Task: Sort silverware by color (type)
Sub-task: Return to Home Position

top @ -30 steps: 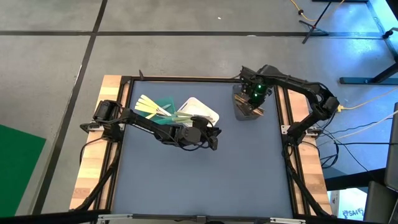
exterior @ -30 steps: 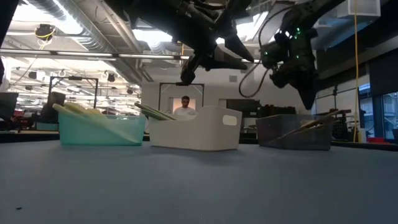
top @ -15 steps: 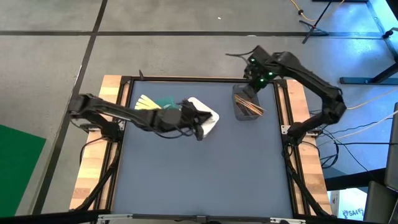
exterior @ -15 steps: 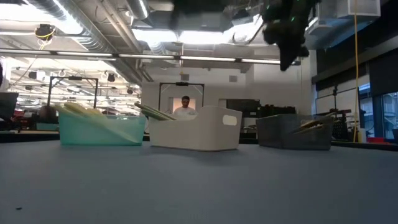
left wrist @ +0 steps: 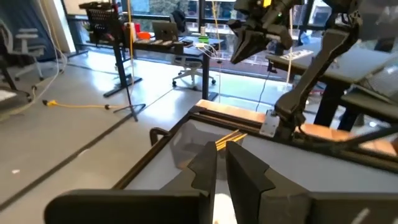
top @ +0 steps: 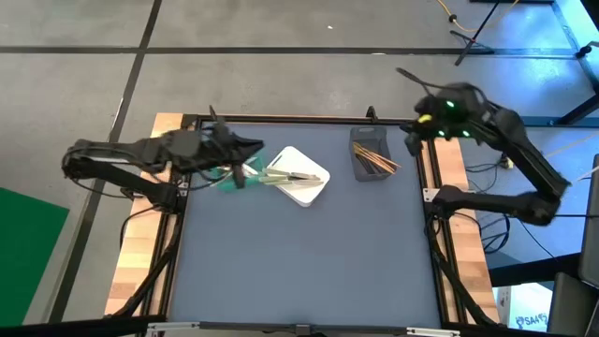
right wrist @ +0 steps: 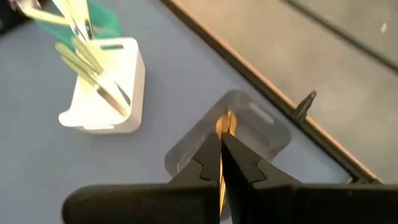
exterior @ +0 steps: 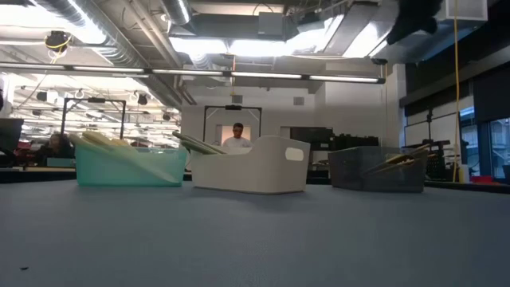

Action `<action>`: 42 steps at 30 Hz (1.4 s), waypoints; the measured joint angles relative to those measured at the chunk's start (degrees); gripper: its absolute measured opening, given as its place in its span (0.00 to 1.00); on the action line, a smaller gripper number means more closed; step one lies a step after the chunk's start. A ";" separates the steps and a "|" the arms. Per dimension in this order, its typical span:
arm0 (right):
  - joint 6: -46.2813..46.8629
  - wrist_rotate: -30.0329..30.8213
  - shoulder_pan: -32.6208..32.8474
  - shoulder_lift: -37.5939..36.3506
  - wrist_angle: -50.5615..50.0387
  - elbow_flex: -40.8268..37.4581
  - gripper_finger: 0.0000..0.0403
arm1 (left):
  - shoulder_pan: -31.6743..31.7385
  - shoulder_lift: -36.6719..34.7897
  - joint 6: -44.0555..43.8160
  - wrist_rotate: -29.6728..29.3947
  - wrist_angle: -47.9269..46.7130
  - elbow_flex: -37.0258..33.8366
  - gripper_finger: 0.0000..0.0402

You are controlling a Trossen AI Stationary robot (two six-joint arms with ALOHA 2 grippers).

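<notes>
Jaws closed on left gripper [left wrist: 221, 149] and right gripper [right wrist: 221, 140], raised off grey-blue bench [top: 309, 253]. Person [exterior: 237, 137] in room beyond. Thin orange-brown silverware [top: 379, 166] slants in grey bin [exterior: 358, 179].

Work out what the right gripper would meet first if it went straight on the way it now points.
Most likely the orange-brown utensils standing in the grey bin: in its wrist view the shut right gripper points down at that bin's opening. How far above the bin it hangs is unclear.

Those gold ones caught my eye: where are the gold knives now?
From above, the gold knives lie in the grey bin by the table's right edge, just right of the white bin.
</notes>
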 joint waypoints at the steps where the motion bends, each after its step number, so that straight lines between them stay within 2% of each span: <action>1: 0.00 0.02 -0.02 -2.19 1.16 -1.58 0.01 | -0.49 -1.66 0.54 -0.10 -1.87 0.00 0.07; 4: 0.50 -0.20 -0.02 -9.12 4.18 -7.43 0.01 | -2.16 -5.93 1.12 -0.63 -4.61 -0.84 0.06; 7: 1.75 -0.59 -0.02 -16.22 7.04 -14.22 0.01 | -4.02 -10.23 2.75 -1.96 -4.00 -5.04 0.06; 16: 2.25 -3.13 -0.04 -35.68 12.71 -32.46 0.01 | -5.96 -24.68 3.80 -1.85 10.36 -29.33 0.06; 24: 5.10 -9.70 -0.04 -45.29 19.16 -41.40 0.01 | -5.96 -38.64 6.85 -1.32 27.82 -50.88 0.06; 29: 6.66 -15.17 -0.04 -48.84 26.13 -44.98 0.01 | -5.96 -46.45 6.97 -1.28 34.33 -60.74 0.06; 31: 7.66 -16.95 -0.04 -49.65 29.08 -46.14 0.01 | -5.96 -49.22 6.99 -1.27 35.87 -63.73 0.06; 33: 8.08 -17.82 -0.04 -50.07 31.40 -47.31 0.01 | -5.96 -51.51 6.69 -1.12 33.29 -64.24 0.06; 39: 8.41 -19.85 0.00 -50.13 37.94 -51.01 0.01 | -5.96 -54.29 10.44 6.50 32.25 -64.26 0.06; 42: 10.52 -22.30 -0.02 -50.14 43.56 -53.85 0.01 | -5.96 -54.87 11.39 7.72 31.87 -64.26 0.06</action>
